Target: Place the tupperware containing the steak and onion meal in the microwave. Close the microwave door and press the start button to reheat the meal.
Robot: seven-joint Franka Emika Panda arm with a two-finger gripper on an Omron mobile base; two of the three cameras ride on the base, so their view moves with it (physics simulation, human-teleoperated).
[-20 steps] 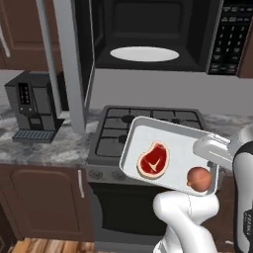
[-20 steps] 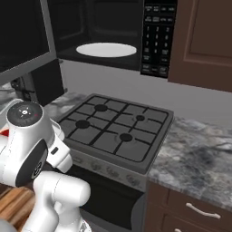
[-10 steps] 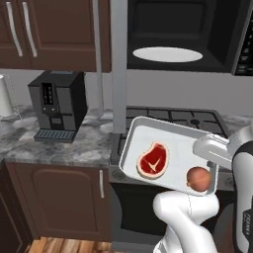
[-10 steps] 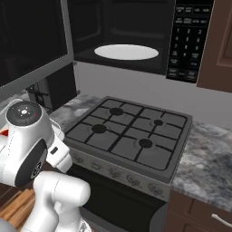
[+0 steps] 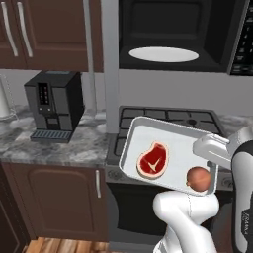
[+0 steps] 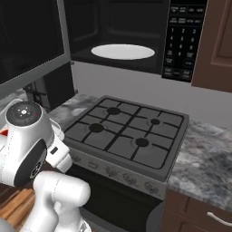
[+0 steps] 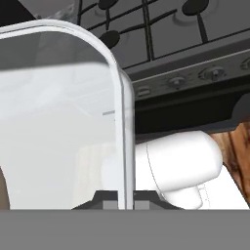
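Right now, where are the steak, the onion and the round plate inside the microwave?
steak [image 5: 153, 161], left base view, its red middle.
onion [image 5: 198, 177], left base view, its round front.
plate [image 6: 123, 51], right base view, the middle of its white top.

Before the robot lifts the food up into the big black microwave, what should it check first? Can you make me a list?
1. Gripper pinches the tupperware rim: ok, the rim sits between the fingertips.
2. Steak and onion are inside the tupperware: ok, though the onion sits near the rim.
3. Tupperware is level: not ok, it looks tilted in the left base view.
4. Microwave door is open: ok.
5. Turntable plate in the microwave is bare: ok.
6. Tupperware is high enough to go in: not ok, it is down in front of the stove.
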